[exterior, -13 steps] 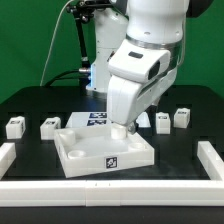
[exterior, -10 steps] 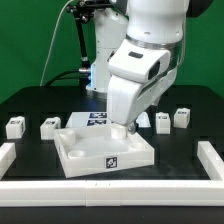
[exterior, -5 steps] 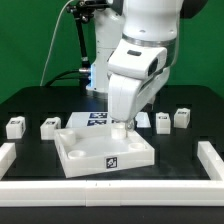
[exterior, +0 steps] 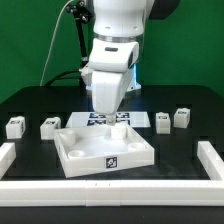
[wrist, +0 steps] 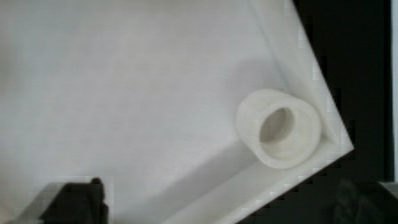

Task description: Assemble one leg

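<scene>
Four legs stand on the black tabletop [exterior: 30,105] in the exterior view, all apart from the square panel [exterior: 75,150]. One leg [exterior: 14,127] and a second leg [exterior: 48,127] are on the exterior view's left of the panel. A third leg [exterior: 163,121] and a fourth leg [exterior: 182,117] are on the exterior view's right of it. The marker board [exterior: 130,118] lies flat just behind the panel. The gripper [exterior: 104,110] hangs over the rear part of the panel, and no leg is visible in it. Its fingers are not distinguishable here.

In the wrist view, the panel surface [wrist: 125,90] fills most of the picture. A raised round socket [wrist: 281,125] sits at a panel corner. One dark finger [wrist: 75,200] is visible over the panel. The jaws are apart.
</scene>
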`<act>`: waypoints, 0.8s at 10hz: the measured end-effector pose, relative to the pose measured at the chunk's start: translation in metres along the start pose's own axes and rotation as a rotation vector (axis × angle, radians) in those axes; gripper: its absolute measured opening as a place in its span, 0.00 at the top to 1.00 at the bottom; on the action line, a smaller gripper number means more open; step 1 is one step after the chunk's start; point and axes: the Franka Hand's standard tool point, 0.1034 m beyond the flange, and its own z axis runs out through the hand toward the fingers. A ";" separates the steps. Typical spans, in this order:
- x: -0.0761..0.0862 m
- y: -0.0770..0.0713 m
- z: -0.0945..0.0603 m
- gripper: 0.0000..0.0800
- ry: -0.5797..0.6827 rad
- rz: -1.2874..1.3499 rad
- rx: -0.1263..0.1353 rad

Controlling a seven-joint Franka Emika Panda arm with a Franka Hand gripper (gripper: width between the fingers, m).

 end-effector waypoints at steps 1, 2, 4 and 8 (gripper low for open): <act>0.001 0.000 0.000 0.19 0.000 -0.001 0.000; 0.000 0.000 0.000 0.19 0.000 0.000 0.001; -0.008 -0.001 0.008 0.19 0.017 -0.133 -0.030; -0.034 -0.030 0.039 0.19 0.043 -0.351 -0.078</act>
